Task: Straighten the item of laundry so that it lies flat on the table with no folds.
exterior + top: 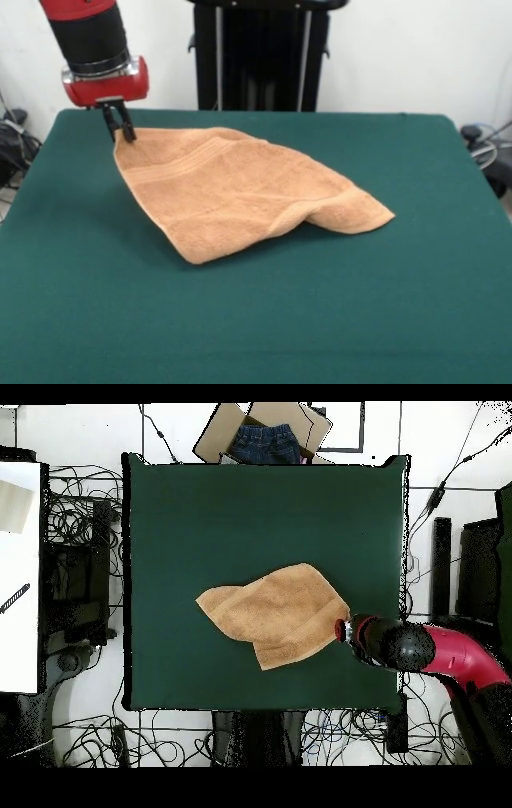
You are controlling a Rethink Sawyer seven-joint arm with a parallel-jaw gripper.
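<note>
The claw (122, 132) is seen closed on one corner of the towel (240, 192), at the edge nearest the robot's pedestal. The towel is spread near the middle of the bench (256, 320), its long axis running diagonally away from the gripped corner. The opposite corner is seen doubled under in a fold, so the next pull is judged to be needed directly away from that fold.

Your red and black arm (96, 48) reaches down at the far corner of the light orange-tan terry towel (240, 192), its black two-fingered gripper (120, 128) pointing straight down, jaws pinched together on that raised corner.
</note>
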